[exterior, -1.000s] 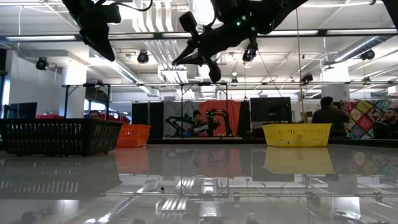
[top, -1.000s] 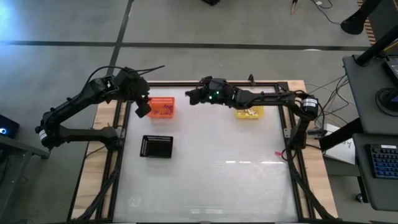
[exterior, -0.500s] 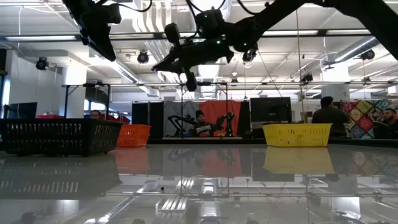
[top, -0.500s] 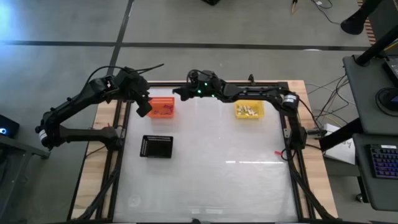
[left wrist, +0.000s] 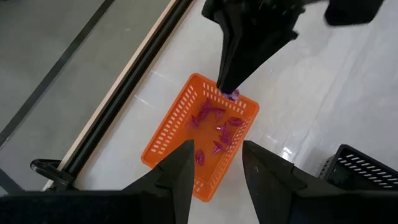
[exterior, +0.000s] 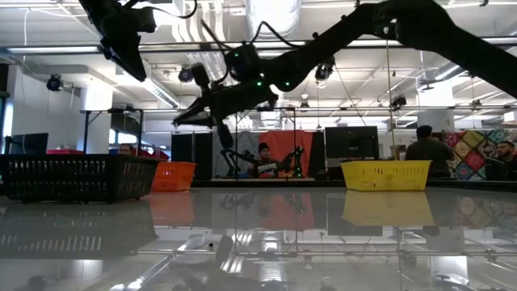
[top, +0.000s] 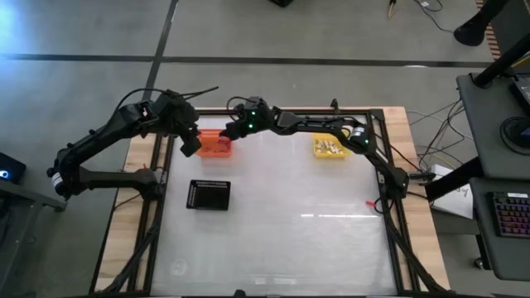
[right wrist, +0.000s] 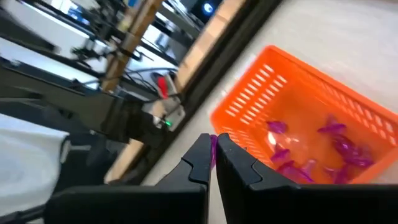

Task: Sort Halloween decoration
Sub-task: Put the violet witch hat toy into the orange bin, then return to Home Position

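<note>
Halloween decoration piece, a tiny purple plastic trinket (left wrist: pixel 232 95), is pinched at the tips of my right tool (left wrist: pixel 227 87), which is closed on it and hangs just above the right-hand rim of the small orange plastic mesh basket (left wrist: pixel 168 134); the right wrist view shows a thin purple sliver (right wrist: pixel 213 144) between my fingertips. More purple trinkets (right wrist: pixel 336 144) already lie in that basket. To do this drop well, I judge I should ease the tool a bit further inward so the piece is over the basket's middle, not the rim, stay low, then open cleanly so it doesn't bounce off the mesh wall onto the glossy white tabletop (top: pixel 290 223). My left tool (top: pixel 191 142) hovers over the basket's other side, fingers apart and holding nothing; it's close, so I'd keep the two apart. Yellow plastic basket (top: pixel 331 149) with cream pieces sits well away to the right; black slotted tray (top: pixel 208 195) is nearer the front.
</note>
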Robot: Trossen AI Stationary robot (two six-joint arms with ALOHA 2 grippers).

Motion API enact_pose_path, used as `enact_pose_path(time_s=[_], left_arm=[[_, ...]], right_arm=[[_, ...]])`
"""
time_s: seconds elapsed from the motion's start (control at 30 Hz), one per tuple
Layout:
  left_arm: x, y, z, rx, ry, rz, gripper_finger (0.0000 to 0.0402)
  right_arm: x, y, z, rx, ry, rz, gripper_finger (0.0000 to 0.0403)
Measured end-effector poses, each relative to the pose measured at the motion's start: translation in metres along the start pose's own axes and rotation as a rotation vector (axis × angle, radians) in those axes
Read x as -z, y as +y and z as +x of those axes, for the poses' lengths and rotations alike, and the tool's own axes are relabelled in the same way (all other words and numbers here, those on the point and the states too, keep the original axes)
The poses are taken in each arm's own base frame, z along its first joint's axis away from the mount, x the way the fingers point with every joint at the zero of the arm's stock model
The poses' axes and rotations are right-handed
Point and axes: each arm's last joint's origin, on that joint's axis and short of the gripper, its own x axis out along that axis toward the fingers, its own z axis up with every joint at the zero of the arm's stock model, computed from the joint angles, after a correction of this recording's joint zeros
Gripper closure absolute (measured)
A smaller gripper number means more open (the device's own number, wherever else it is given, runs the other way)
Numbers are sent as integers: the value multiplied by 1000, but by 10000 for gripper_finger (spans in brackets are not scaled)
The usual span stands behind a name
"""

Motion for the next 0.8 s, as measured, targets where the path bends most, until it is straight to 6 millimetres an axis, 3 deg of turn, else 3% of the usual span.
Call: enact_pose_path(time_s=[0.4, 0.8], left_arm=[[1, 0, 0, 1, 5, 1, 283], [1, 0, 0, 2, 7, 9, 283]], right_arm=[[-8, 3, 14, 57, 70, -58, 386], [-6, -5, 17, 68, 79, -43, 292]])
